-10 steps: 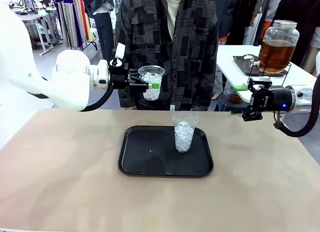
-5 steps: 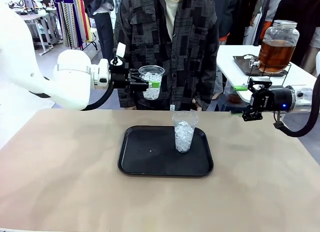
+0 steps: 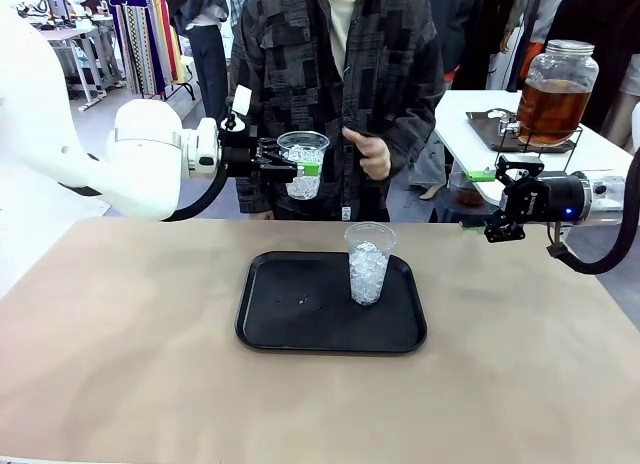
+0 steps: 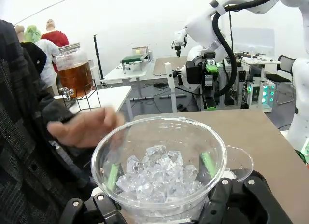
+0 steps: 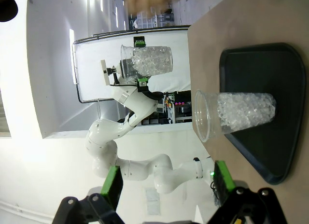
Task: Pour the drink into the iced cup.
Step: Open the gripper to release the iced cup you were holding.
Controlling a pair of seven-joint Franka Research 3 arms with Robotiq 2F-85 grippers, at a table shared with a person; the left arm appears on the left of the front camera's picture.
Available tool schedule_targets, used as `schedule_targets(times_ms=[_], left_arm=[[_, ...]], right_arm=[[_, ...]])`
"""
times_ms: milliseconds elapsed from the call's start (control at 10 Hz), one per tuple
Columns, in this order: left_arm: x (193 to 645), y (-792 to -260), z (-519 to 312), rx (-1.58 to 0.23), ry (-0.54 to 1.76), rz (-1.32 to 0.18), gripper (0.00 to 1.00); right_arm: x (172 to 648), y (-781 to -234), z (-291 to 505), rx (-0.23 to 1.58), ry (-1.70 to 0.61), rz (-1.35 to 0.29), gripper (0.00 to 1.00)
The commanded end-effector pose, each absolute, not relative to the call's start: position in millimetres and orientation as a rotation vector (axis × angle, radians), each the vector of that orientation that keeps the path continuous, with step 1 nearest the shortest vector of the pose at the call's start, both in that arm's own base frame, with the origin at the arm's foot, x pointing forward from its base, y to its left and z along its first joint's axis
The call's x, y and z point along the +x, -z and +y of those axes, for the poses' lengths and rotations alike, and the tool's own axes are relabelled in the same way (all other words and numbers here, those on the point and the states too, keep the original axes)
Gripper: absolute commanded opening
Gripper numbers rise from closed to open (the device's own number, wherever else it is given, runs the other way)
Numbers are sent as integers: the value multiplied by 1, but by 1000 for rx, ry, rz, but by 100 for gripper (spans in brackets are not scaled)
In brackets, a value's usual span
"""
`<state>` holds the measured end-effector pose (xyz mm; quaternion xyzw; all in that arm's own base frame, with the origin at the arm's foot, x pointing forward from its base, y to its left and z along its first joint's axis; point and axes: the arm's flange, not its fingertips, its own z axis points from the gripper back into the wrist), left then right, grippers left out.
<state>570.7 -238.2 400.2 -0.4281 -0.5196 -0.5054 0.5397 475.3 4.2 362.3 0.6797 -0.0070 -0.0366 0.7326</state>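
– At the left, above the tan table [image 3: 120, 364], what has the left gripper [image 3: 300, 170] got?
– Its jaws are clamped on a clear plastic cup of crushed ice [image 3: 303, 156], held upright in the air, forearm level. The cup looks light, thin-walled and probably wet. I'd grip it mid-wall, gently.
– And in the middle?
– A second clear iced cup [image 3: 369, 262] stands on the black rectangular tray [image 3: 290, 324]. A person's hand [image 3: 372, 154] is raised behind it.
– The drink?
– Far right, the amber-brown drink [image 3: 548, 106] sits in the big glass dispenser jar [image 3: 562, 59], well apart from both cups. It's heavy and fragile, so best drawn at the spigot [image 4: 67, 92]. The right gripper [image 3: 487, 204] hangs level nearby, jaws wide and empty.
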Motion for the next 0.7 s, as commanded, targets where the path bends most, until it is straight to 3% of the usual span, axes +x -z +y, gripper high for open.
schedule_targets(times_ms=[0, 600], left_arm=[[566, -403, -238, -1010, 1214, -1251, 80], [566, -403, -238, -1010, 1214, -1251, 80]], right_arm=[[475, -364, 5, 1494, 77, -20, 100], [475, -364, 5, 1494, 77, -20, 100]])
